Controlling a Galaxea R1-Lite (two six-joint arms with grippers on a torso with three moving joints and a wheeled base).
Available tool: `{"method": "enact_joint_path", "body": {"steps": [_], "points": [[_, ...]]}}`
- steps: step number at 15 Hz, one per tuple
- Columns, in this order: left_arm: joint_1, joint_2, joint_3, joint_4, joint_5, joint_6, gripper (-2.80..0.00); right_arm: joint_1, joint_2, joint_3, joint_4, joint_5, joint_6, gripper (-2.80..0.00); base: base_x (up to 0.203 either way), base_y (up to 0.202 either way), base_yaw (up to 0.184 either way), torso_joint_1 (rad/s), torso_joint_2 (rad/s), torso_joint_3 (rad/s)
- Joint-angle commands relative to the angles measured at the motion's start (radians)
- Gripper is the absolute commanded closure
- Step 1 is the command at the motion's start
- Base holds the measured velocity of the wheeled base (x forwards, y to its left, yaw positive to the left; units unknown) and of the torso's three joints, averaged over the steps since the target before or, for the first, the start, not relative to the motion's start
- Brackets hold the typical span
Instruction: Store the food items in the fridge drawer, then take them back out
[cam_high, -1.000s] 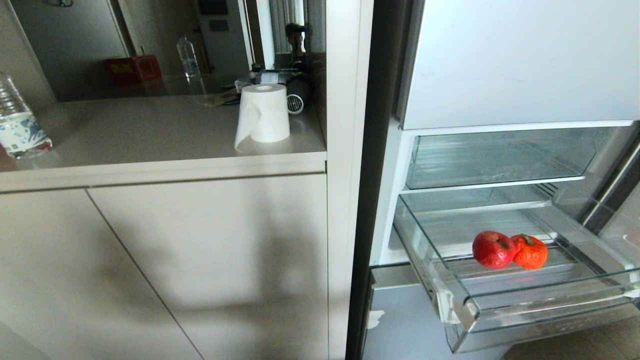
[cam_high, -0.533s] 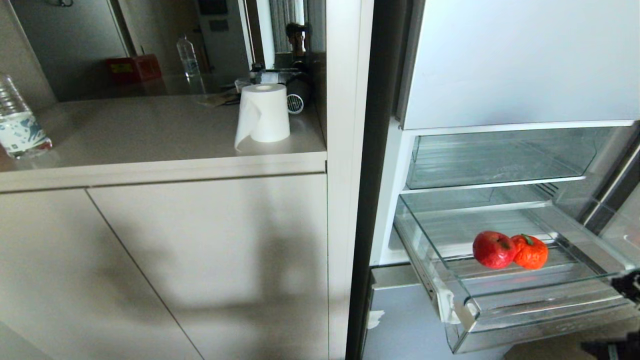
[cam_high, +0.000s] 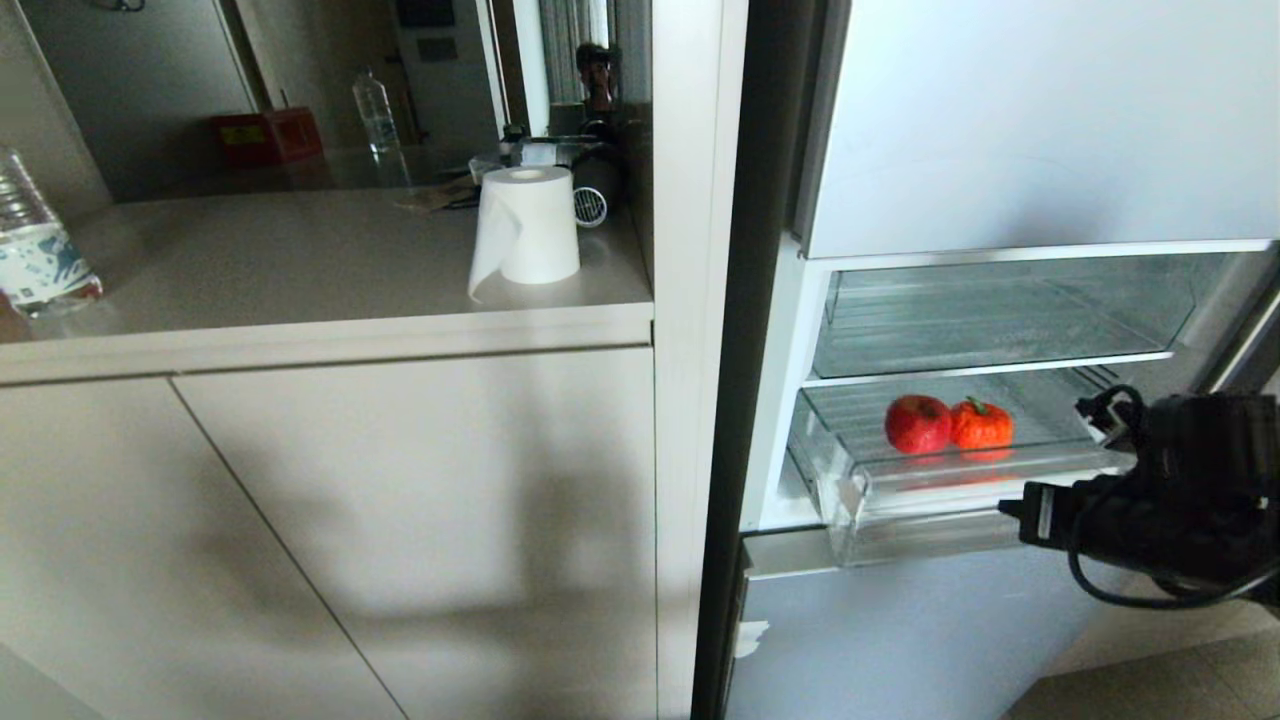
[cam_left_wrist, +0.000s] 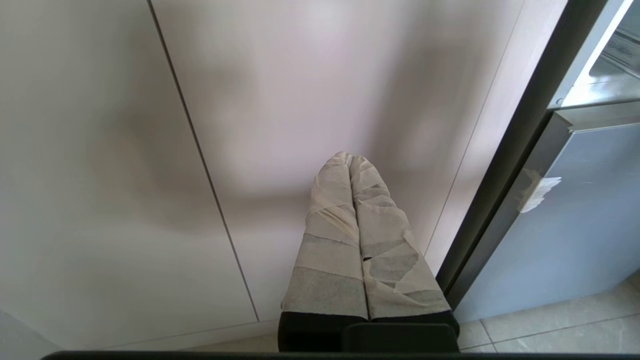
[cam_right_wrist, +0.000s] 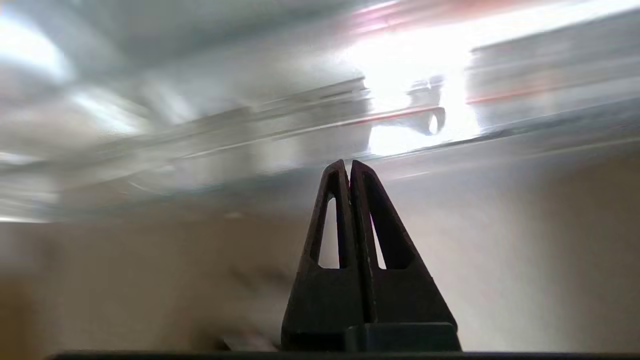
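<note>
Fridge drawer (cam_high: 930, 490) holds food items (cam_high: 948, 424); right gripper (cam_right_wrist: 348, 165) pressed together, seemingly at lip

Red apple (cam_high: 917, 423) & orange pumpkin (cam_high: 981, 424) touching, in partly open clear fridge drawer (cam_high: 930, 500).

My right arm reaches in low from the right side of the head view, its dark wrist and looped cable held roughly level and pointing leftward. My right end effector (cam_right_wrist: 348, 167) has its two black fingers (cam_right_wrist: 334, 210) pressed flat together, tips meeting, with nothing between them. My left end effector (cam_left_wrist: 350, 161) hangs out of the head view, its tape-wrapped fingers (cam_left_wrist: 330, 235) likewise closed against each other, empty, pointing ahead.
</note>
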Motion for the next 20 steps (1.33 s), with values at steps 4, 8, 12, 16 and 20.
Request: {"method": "enact_joint_path", "body": {"steps": [4, 8, 12, 16, 20], "points": [[0.0, 0.001, -0.002, 0.0, 0.0, 0.0, 0.0, 0.0, -0.082, 0.125, -0.13, 0.036, 0.097, 0.0, 0.0, 0.0, 0.0, 0.0, 0.0, 0.0], [0.0, 0.0, 0.0, 0.0, 0.0, 0.0, 0.0, -0.001, -0.215, 0.244, -0.126, 0.034, 0.092, 0.0, 0.0, 0.0, 0.0, 0.0, 0.0, 0.0], [0.0, 0.001, 0.0, 0.0, 0.0, 0.0, 0.0, 0.0, -0.362, 0.33, -0.104, 0.048, 0.092, 0.0, 0.0, 0.0, 0.0, 0.0, 0.0, 0.0], [0.0, 0.0, 0.0, 0.0, 0.0, 0.0, 0.0, -0.001, -0.628, 0.502, 0.015, 0.057, -0.003, 0.0, 0.0, 0.0, 0.0, 0.0, 0.0, 0.0], [0.0, 0.001, 0.0, 0.0, 0.0, 0.0, 0.0, 0.0, -0.887, 0.592, 0.138, 0.012, -0.091, 0.0, 0.0, 0.0, 0.0, 0.0, 0.0, 0.0]]}}
